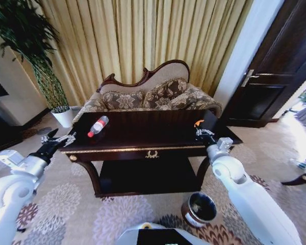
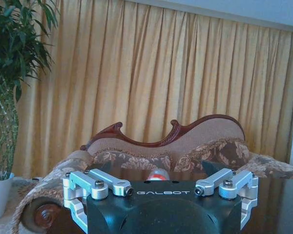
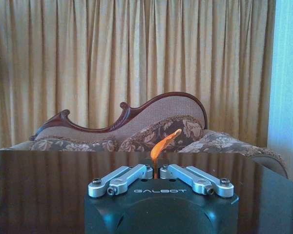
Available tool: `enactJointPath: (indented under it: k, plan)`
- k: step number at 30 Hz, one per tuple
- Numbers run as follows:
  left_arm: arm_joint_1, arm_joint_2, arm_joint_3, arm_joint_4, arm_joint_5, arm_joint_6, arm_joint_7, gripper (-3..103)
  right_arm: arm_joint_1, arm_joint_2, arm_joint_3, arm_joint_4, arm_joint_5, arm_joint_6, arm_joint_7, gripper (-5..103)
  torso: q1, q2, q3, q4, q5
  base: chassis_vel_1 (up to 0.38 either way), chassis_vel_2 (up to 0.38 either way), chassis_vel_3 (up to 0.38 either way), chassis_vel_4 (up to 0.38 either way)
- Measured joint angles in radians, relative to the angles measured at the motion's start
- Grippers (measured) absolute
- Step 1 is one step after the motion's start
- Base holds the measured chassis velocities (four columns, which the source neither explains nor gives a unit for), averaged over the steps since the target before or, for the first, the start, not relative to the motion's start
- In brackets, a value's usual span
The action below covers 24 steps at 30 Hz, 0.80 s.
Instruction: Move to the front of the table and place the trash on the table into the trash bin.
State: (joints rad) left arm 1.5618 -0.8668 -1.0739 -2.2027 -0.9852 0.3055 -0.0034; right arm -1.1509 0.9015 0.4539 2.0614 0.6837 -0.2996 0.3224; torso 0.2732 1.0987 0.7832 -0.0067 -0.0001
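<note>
Head view showed my right gripper [image 1: 199, 130] at the desk [image 1: 143, 138] right edge, fingers pinching the orange scrap [image 3: 164, 142]. My left gripper [image 1: 61, 138], fingers spread, sat beside the plastic bottle [image 1: 98, 126]. Trash bin [image 1: 199, 209] stood on the floor.

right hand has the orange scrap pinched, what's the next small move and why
Probably move the right hand out past the table edge: its fingers are shut on the orange scrap, and the trash bin sits on the floor below, so the scrap must clear the tabletop first.
</note>
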Motion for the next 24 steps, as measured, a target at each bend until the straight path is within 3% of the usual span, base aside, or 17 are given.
enactJointPath:
  k: [9,13,24]
  plan:
    - [0.003,-0.007,0.004,-0.004,0.004,-0.001,0.0,100,-0.013,0.018,-0.015,-0.029,-0.038,0.017,-0.021,3,-0.001,0.0,0.0,-0.0003,0.0001,0.314,-0.317,-0.323,0.304]
    - [0.005,-0.013,0.006,-0.006,0.007,-0.002,0.001,100,-0.053,0.042,-0.016,-0.067,-0.057,-0.024,-0.05,3,-0.001,0.001,-0.001,-0.0001,-0.0001,0.193,-0.22,-0.228,0.225]
    - [0.015,-0.028,0.012,-0.019,0.018,-0.004,0.004,100,-0.042,0.133,-0.021,-0.446,-0.166,-0.029,-0.121,3,0.001,-0.001,0.001,-0.0005,0.0002,-0.006,0.006,-0.002,-0.001]
